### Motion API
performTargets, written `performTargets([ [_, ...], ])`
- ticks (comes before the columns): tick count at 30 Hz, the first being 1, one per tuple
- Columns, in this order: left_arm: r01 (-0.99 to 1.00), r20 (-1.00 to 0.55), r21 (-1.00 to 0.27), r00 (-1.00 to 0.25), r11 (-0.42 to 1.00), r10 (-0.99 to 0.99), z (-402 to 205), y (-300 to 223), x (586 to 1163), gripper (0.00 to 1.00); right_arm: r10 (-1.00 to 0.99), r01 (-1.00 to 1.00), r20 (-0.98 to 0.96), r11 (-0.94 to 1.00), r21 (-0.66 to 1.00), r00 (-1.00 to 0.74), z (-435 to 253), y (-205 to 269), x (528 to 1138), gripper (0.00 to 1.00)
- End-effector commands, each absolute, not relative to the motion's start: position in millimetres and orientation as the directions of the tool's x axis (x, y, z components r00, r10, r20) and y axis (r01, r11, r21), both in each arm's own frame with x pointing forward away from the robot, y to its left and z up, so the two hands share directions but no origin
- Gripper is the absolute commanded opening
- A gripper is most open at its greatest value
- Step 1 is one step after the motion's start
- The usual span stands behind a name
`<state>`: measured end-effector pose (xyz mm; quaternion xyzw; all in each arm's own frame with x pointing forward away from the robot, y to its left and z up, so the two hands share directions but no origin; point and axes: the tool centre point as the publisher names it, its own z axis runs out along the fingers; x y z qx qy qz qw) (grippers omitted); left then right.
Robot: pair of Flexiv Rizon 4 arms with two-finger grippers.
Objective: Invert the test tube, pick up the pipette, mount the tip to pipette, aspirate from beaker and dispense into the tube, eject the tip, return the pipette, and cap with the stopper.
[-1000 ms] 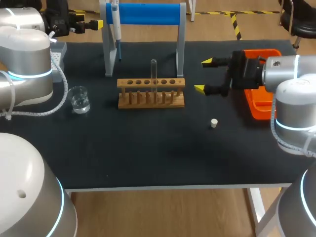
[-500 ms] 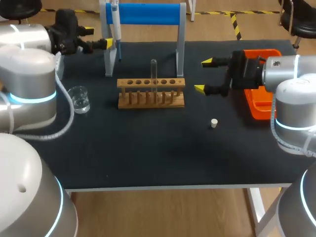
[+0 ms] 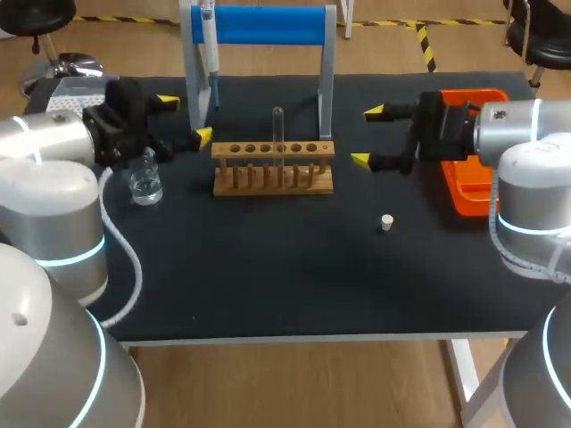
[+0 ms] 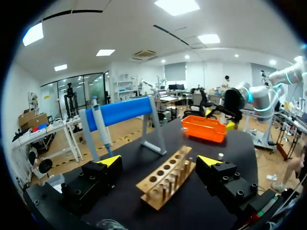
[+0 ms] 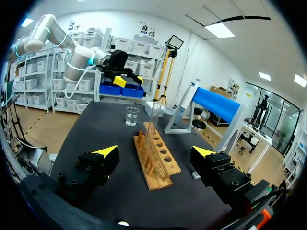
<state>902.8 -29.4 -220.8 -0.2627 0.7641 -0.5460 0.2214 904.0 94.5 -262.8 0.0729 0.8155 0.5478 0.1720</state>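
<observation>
A clear test tube (image 3: 277,132) stands upside down in the wooden rack (image 3: 273,169) at mid-table. The pipette (image 3: 208,45) hangs on the blue-barred stand (image 3: 259,25) behind it. A glass beaker (image 3: 144,181) sits left of the rack, and a small white stopper (image 3: 386,222) lies to the front right. My left gripper (image 3: 186,119) hovers open just left of the rack, over the beaker. My right gripper (image 3: 367,136) hangs open to the right of the rack. Each wrist view has the rack (image 4: 168,179) (image 5: 156,160) ahead of its open fingers, which hold nothing.
An orange tray (image 3: 468,183) sits at the right edge beneath my right arm. A white box (image 3: 67,89) stands at the back left corner. The stand's legs (image 3: 326,85) rise right behind the rack.
My left arm has swung from the back left corner forward and rightward, bringing its gripper down beside the rack's left end. The right arm has kept still.
</observation>
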Motion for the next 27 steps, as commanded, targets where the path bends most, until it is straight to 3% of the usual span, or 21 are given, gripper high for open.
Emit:
performTargets([
  [1, -0.147, -0.045, -0.953, -0.797, 0.264, -0.603, -230, -26, 887, 1.00, 0.309, -0.070, -0.202, 0.389, 0.918, -0.929, -263, 94, 903, 1.00],
  [27, -0.171, -0.012, -0.945, -0.832, 0.278, -0.555, -259, -39, 887, 1.00, 0.309, -0.070, -0.202, 0.389, 0.918, -0.929, -263, 94, 903, 1.00],
])
